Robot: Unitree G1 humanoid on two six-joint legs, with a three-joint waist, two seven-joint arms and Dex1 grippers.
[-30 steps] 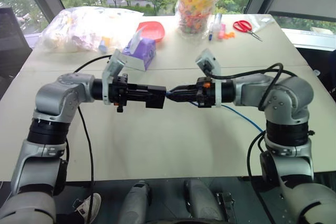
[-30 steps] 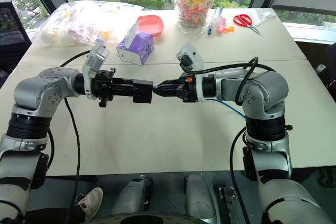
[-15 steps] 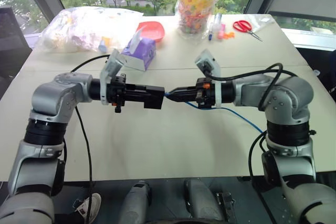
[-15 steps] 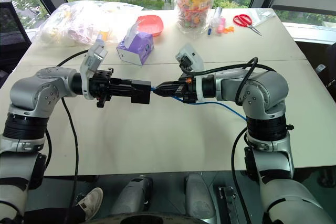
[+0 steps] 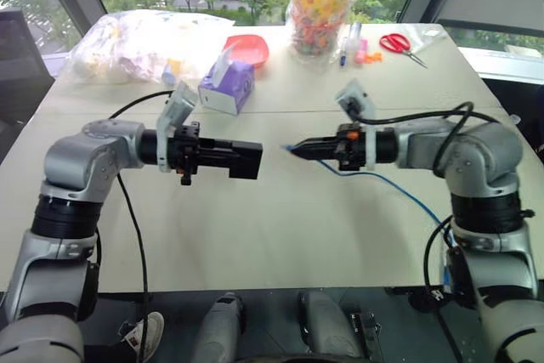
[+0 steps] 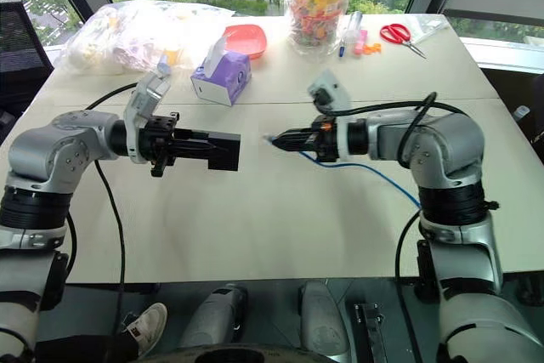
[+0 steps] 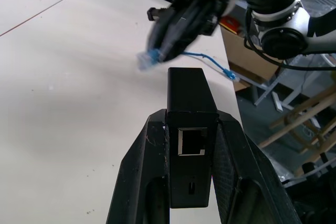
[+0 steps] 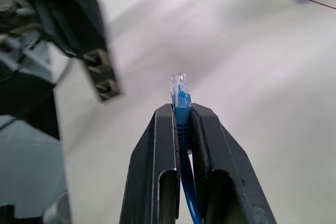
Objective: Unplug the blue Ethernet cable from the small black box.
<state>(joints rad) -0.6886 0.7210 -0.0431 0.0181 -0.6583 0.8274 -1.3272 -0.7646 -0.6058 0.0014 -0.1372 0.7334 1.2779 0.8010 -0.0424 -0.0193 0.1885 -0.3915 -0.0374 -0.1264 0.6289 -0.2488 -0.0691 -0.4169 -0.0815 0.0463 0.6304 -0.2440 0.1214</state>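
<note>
Over table [image 5: 280, 235]: blue Ethernet cable [image 5: 387, 183] now unplugged, clamped in right fingers [image 8: 207, 150]; left fingers [image 7: 231, 182] grip small black box [image 7: 190, 140].

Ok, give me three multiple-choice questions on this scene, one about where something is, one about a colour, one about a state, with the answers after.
1. Where are the scissors?
A. far right of the table
B. under the tissue box
C. in the left gripper

2. What colour is the cable in the right gripper?
A. red
B. blue
C. yellow

3. What state is the plug in?
A. seated in the black box
B. lying on the table
C. out of the box, held in the air

Answers: 1 A, they lie near the table's far right edge; 2 B, a blue cord runs between the fingers; 3 C, a gap shows between plug and box.
</note>
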